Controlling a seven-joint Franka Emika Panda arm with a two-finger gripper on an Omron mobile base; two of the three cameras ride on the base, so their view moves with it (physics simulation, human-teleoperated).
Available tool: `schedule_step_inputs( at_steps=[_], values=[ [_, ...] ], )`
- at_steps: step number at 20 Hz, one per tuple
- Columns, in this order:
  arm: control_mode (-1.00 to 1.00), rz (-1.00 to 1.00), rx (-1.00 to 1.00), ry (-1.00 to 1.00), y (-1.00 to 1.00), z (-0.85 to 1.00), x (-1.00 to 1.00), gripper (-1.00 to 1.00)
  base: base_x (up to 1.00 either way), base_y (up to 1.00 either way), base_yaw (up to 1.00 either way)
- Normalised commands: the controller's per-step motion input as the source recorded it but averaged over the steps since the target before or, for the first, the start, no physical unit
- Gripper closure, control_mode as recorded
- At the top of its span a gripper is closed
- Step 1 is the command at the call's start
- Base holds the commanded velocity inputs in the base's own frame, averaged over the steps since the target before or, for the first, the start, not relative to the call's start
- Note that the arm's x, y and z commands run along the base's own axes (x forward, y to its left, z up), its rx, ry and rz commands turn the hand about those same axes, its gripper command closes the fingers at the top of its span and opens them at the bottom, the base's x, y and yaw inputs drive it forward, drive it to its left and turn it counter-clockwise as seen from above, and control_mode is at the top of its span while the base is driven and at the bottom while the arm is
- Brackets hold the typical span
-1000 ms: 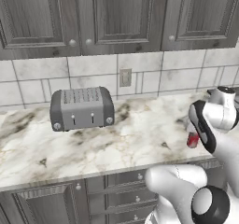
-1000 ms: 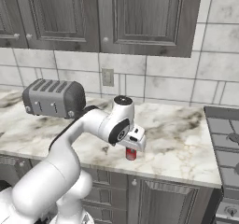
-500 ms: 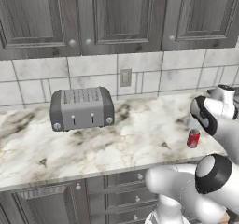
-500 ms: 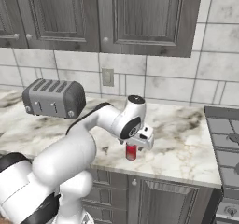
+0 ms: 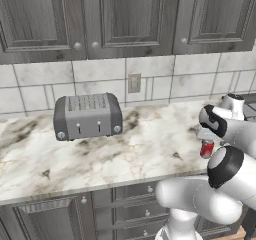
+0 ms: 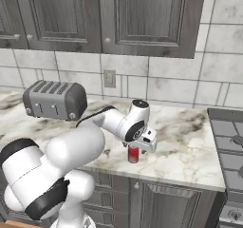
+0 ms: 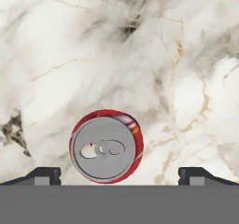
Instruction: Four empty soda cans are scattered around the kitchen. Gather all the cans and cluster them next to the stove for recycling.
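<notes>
A red soda can [image 7: 106,146] stands upright on the marble counter [image 7: 140,55], low and centre in the hand view, between the wide-open jaws of the gripper [image 7: 119,176], which touch nothing. A toaster [image 6: 55,100] sits at left, the stove [image 6: 230,141] at far right.

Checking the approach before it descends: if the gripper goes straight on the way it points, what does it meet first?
Probably the red can: it stands upright on the counter, between the open gripper's fingertips, top facing the camera.
</notes>
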Motion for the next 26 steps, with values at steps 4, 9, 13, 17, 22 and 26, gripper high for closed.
schedule_step_inputs(
  at_steps=[4,9,13,17,22,26],
  values=[
    [-1.0,0.0,0.0,0.0,0.0,-0.08,0.12,-1.0,0.0,0.0,0.0],
    [-1.0,0.0,0.0,0.0,0.0,-0.2,0.02,-1.0,0.0,0.0,0.0],
    [-1.0,0.0,0.0,0.03,0.0,-0.25,0.0,1.0,0.0,0.0,0.0],
    [-1.0,0.0,0.01,0.0,-0.05,-0.06,0.0,1.0,0.0,0.0,0.0],
    [-1.0,0.0,0.03,0.0,-0.04,0.0,-0.04,1.0,0.0,0.0,0.0],
    [-1.0,0.0,0.01,-0.02,0.0,0.28,-0.44,1.0,0.0,0.0,0.0]
  ],
)
